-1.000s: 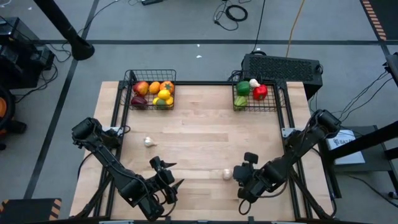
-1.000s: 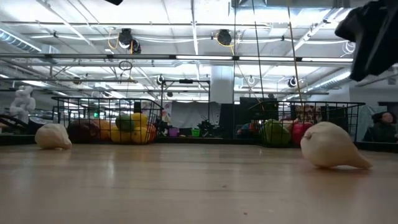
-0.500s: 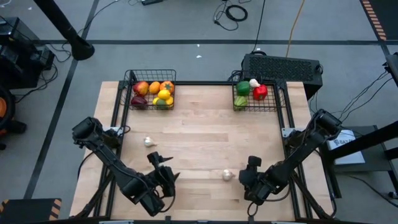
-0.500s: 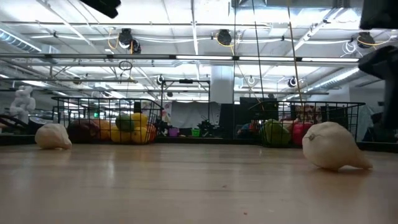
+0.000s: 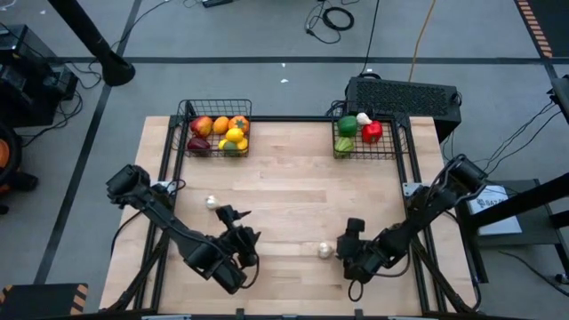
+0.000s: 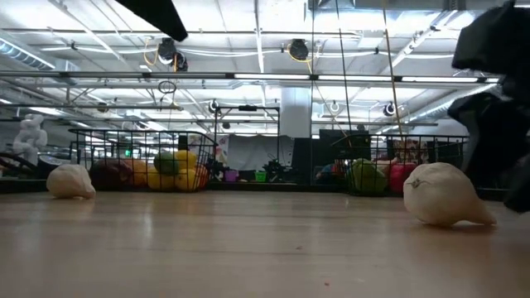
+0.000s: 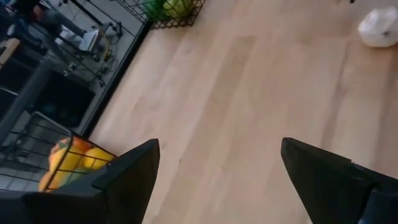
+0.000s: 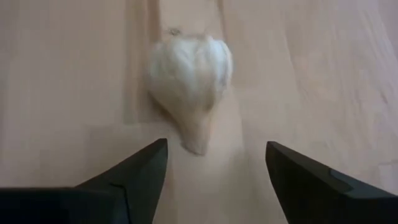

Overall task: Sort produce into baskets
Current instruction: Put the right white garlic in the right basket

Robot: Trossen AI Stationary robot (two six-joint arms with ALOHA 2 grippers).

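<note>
Two garlic bulbs lie loose on the table [image 5: 284, 191]: one garlic bulb [image 8: 188, 74] just ahead of my right gripper [image 8: 214, 171], fingers spread wide and holding nothing, its pointed tip aimed back between them; the other garlic bulb [image 5: 212, 203] near my left gripper [image 5: 240, 240], also spread and empty. Two wire baskets [image 5: 215, 133] [image 5: 364, 138] hold the remaining produce.

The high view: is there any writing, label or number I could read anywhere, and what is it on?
No text can be read in any view.
A pale plate beside the right arm's base carries dark lettering, too small and blurred to read.
The baskets, the produce and the black box show no lettering.
</note>
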